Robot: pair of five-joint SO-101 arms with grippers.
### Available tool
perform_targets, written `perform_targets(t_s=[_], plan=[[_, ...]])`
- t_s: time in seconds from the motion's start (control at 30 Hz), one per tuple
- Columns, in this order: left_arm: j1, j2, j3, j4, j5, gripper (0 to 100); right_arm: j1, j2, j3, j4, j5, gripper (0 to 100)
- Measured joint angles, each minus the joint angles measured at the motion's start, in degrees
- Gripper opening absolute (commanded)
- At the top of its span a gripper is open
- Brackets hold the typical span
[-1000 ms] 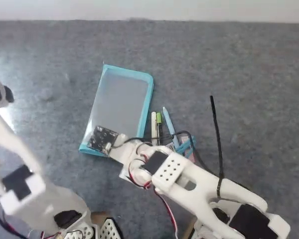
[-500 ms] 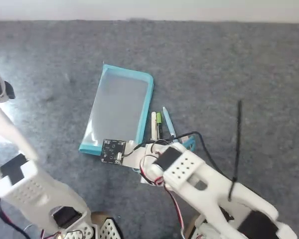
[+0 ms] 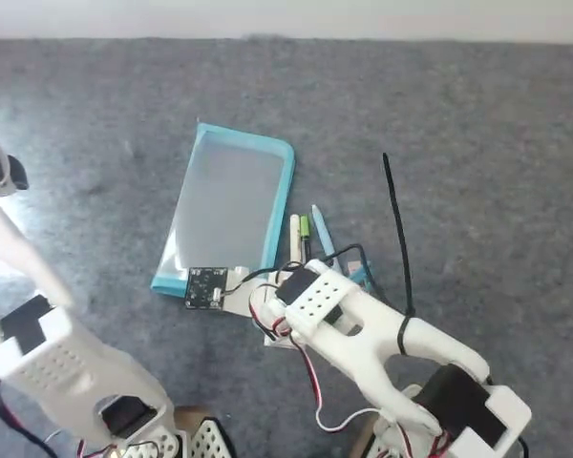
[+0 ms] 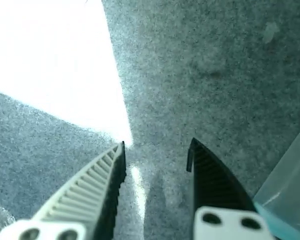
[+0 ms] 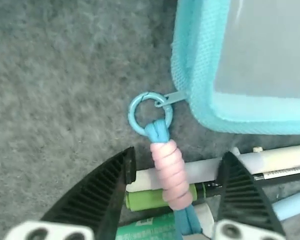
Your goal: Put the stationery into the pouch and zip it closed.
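Observation:
A teal pouch [image 3: 231, 212] with a clear window lies flat on the grey carpet. Beside its long edge lie a white pen [image 3: 294, 232], a green pen [image 3: 305, 234] and a blue pen [image 3: 323, 239]. My right gripper [image 5: 179, 154] is open, hanging low over the pens, with its jaws on either side of a pink-wrapped blue strap [image 5: 170, 172]. That strap hangs from the ring [image 5: 150, 112] on the pouch's [image 5: 250, 65] zip pull. My left gripper [image 4: 157, 144] is open above bare carpet, with a pouch corner [image 4: 290, 200] off to one side.
The right arm [image 3: 363, 334] covers the near ends of the pens and the pouch's near corner. The left arm [image 3: 48, 363] stands at the left edge. A black cable tie [image 3: 396, 234] sticks up from the right arm. Carpet stretches free to the far side and right.
The right arm's wrist has pulled back toward the near edge of the pouch and its rear part has swung. The left arm has lowered and shifted slightly.

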Motion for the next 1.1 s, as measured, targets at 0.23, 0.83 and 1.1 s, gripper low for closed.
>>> perform_targets(t_s=[0.23, 0.83, 1.1], plan=[[0.0, 0.0, 0.0, 0.0, 0.0, 19, 4.22, 0.0, 0.0, 0.18, 0.0, 0.8], [8.53, -3.78, -3.34, 0.09, -8.88, 26, 18.9, -2.99, -42.11, 26.2, -7.91, 0.7], [16.88, -26.73, 19.96, -0.97, -14.24, 26, 18.2, 2.37, -63.65, 38.59, -9.67, 0.7]])
